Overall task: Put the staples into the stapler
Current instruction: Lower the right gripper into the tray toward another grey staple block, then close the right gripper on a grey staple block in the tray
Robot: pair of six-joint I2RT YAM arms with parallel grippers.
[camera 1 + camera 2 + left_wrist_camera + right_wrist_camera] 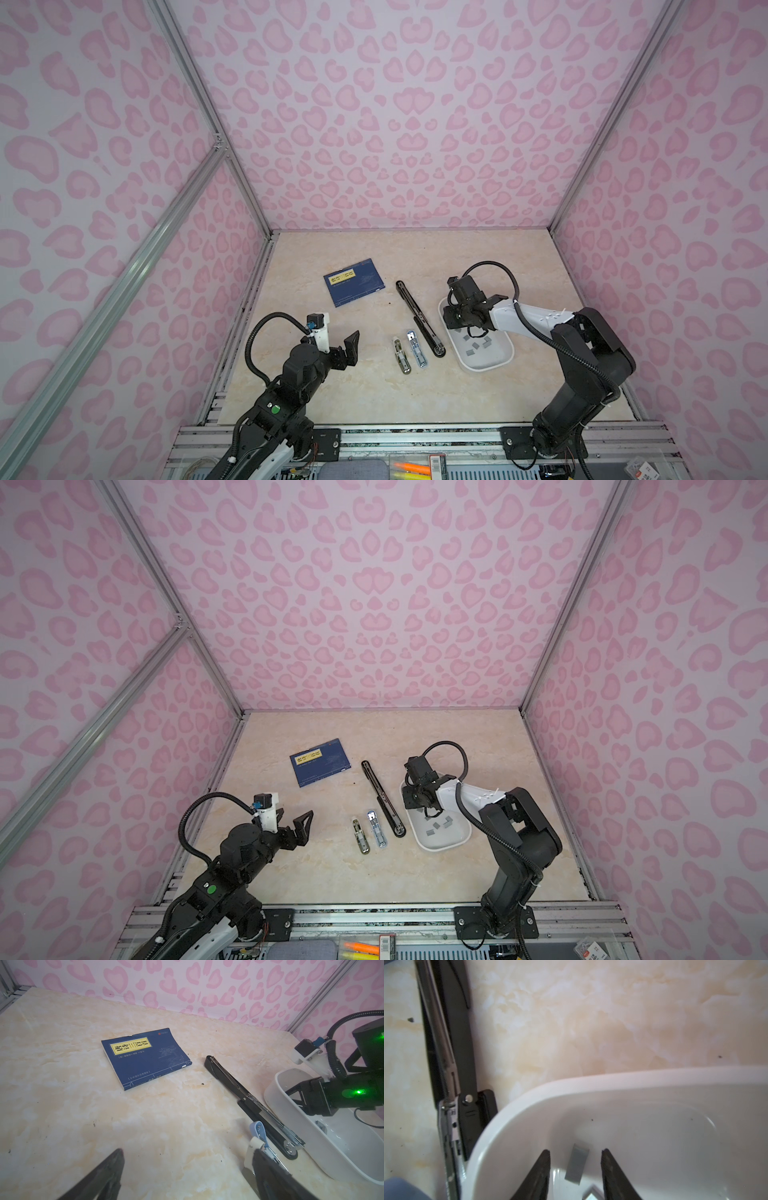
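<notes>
Several grey staples (471, 352) lie in a white tray (486, 368) at the right in both top views. My right gripper (455, 328) points down into the tray's far end. In the right wrist view its jaws stand open on either side of one staple strip (577, 1164) without touching it. Left of the tray a long black stapler (417, 318) lies opened flat. A small blue stapler (416, 348) and a small beige stapler (400, 355) lie opened beside it. My left gripper (338, 338) hovers wide open and empty, left of the small staplers.
A blue book (353, 282) lies flat at the back left of the marble tabletop. Pink patterned walls close in the back and both sides. The long black stapler (452, 1064) runs close along the tray's rim (591, 1082).
</notes>
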